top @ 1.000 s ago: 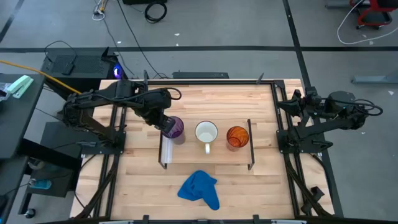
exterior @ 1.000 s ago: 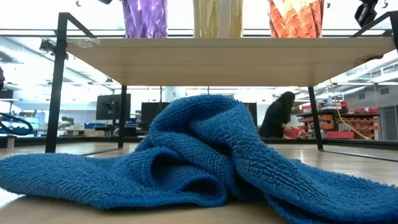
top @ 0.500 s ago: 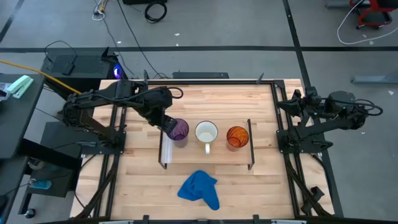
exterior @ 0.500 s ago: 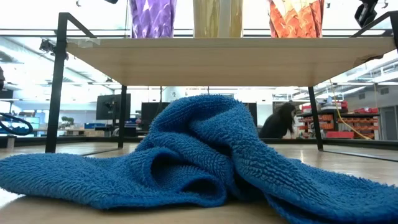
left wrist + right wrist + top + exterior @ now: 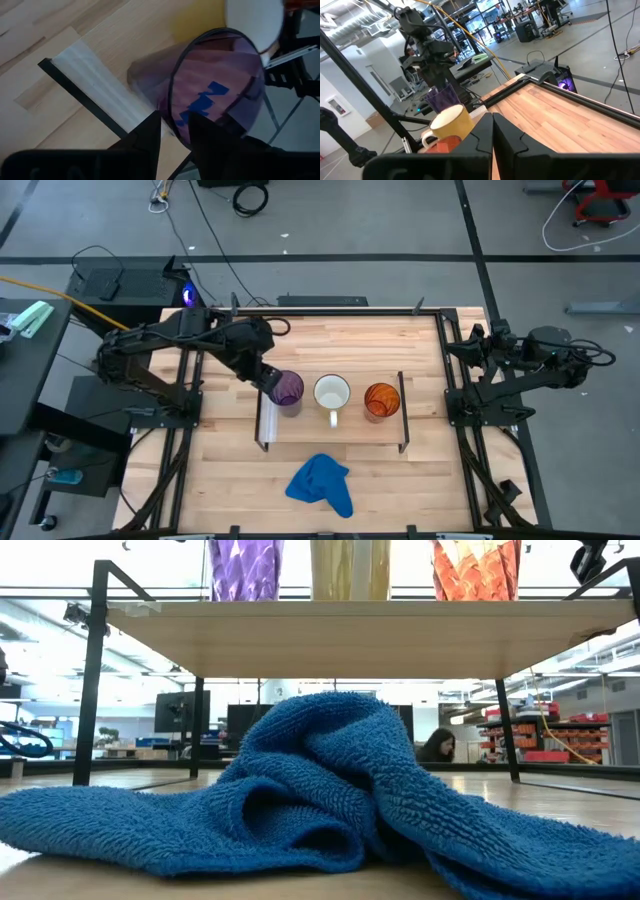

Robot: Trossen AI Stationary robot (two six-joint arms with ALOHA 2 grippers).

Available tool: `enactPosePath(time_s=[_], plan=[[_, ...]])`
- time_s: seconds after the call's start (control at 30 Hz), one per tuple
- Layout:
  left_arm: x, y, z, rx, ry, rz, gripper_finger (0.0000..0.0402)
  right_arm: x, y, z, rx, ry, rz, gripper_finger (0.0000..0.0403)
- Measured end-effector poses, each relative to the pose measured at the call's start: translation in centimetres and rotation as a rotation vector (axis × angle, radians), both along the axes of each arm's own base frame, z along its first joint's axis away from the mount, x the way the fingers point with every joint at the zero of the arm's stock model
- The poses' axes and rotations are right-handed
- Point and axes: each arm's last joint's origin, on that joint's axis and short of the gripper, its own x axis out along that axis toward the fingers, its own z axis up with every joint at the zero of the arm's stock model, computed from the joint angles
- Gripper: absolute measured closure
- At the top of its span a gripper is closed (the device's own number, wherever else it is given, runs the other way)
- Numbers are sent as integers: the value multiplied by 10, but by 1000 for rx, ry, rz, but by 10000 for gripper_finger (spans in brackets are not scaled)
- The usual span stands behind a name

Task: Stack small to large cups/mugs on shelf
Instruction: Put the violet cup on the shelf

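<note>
The translucent purple faceted plastic cup (image 5: pixel 287 388) stands upright at the white-strip end of the low light-wood shelf on thin black legs (image 5: pixel 335 430), open mouth up, its wall ribbed in flat panels. Beside it, mid-shelf, sits the yellow ceramic mug (image 5: pixel 332 393) with its handle pointing toward the crumpled blue terry cloth (image 5: pixel 321 485) on the counter; next along is the translucent orange cup (image 5: pixel 381 399). The left gripper (image 5: pixel 172 132) straddles the purple cup's rim, its fingers slightly parted with one on each side of the wall. The right gripper (image 5: pixel 492 131) rests closed, well apart from the shelf, at the counter's edge.
</note>
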Motion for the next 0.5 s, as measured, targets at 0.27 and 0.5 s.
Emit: enactPosePath(time_s=[0.27, 0.5], plan=[[-13, 0, 19, 6, -113, 0, 294, 0, 0, -1, -1, 8, 0, 392], [-23, 0, 42, 65, -223, -16, 294, 0, 0, -1, -1, 7, 0, 392]])
